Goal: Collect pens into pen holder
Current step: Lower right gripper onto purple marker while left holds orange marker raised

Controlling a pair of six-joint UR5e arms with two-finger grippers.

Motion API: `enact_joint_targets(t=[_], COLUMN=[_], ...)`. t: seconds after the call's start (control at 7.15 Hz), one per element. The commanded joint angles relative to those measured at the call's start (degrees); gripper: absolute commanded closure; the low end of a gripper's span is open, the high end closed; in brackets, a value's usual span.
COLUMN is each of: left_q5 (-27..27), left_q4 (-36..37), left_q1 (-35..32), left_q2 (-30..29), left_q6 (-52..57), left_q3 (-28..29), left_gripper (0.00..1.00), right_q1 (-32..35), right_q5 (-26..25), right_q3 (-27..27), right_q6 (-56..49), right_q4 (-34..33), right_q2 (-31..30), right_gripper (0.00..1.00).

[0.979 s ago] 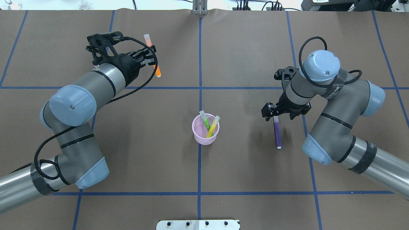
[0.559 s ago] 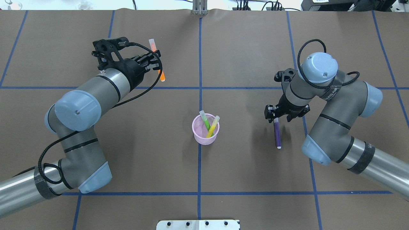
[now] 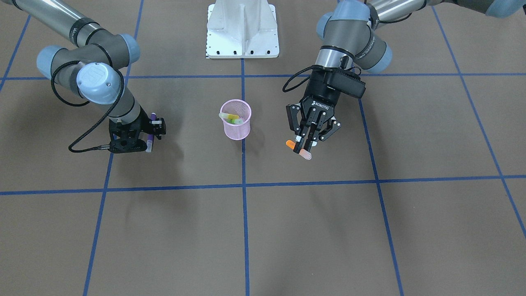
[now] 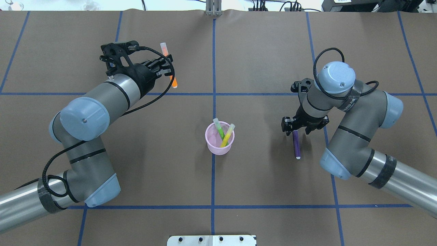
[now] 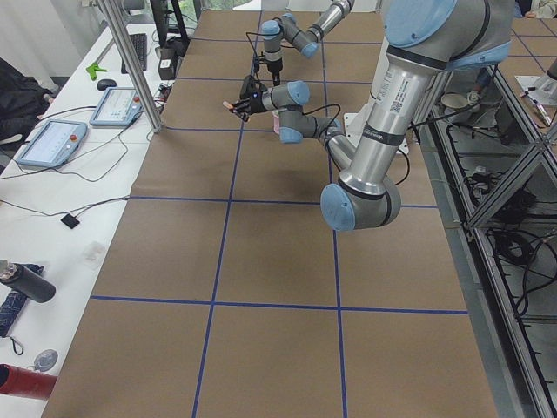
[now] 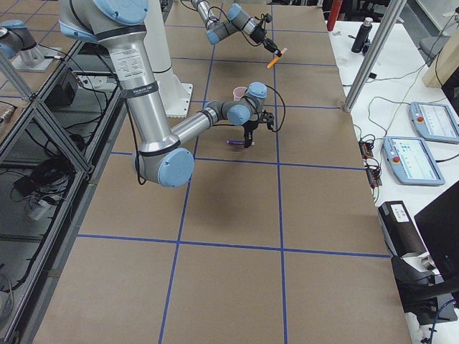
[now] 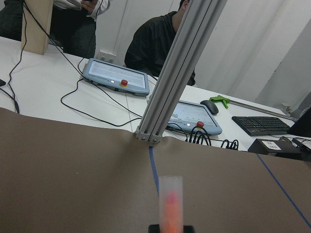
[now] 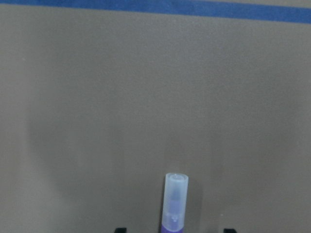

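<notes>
The left gripper (image 4: 168, 68) is clenching the orange pen (image 4: 173, 82) mid-shaft, aloft far-left of the holder (image 4: 218, 149), ready for carrying over. The right gripper (image 4: 295, 129), fingers spread, is straddling the purple pen (image 4: 296, 145) lying on the table right of the holder.

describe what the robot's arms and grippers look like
The left arm and right arm are grey metal tubes with pale blue rounded joint caps and black seams. A black cable loops along each, strapped on with dark tape. The left gripper and right gripper are black; the left shows small white lettering.
</notes>
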Motion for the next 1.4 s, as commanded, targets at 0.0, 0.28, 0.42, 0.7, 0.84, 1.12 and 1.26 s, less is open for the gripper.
enact_joint_targets(t=[0.0, 0.28, 0.42, 0.7, 0.84, 1.12, 1.26], left_q5=[-0.01, -0.01, -0.01, -0.01, -0.01, 0.08, 0.08], left_q4=[0.0, 0.0, 0.0, 0.0, 0.09, 0.09, 0.09], left_q1=[0.03, 0.03, 0.03, 0.2, 0.29, 0.29, 0.55], left_q2=[-0.01, -0.01, 0.08, 0.08, 0.08, 0.08, 0.08], left_q6=[0.0, 0.09, 0.09, 0.0, 0.09, 0.09, 0.09], left_q3=[0.05, 0.05, 0.05, 0.05, 0.14, 0.14, 0.14], left_gripper=[1.0, 1.0, 1.0, 1.0, 1.0, 1.0, 1.0], right_q1=[-0.2, -0.38, -0.38, -0.46, -0.38, -0.29, 0.06], right_q5=[0.0, 0.08, 0.08, 0.0, 0.08, 0.26, 0.61], right_q3=[-0.29, -0.82, -0.82, -0.82, -0.73, -0.12, 1.01], right_q6=[0.12, -0.05, -0.05, 0.12, -0.05, -0.23, -0.23], right_q4=[0.01, 0.01, 0.01, 0.01, 0.01, 0.01, 0.01], right_q2=[0.01, 0.01, 0.01, 0.18, 0.18, 0.18, 0.27], right_gripper=[0.4, 0.48, 0.49, 0.81, 0.97, 1.0, 1.0])
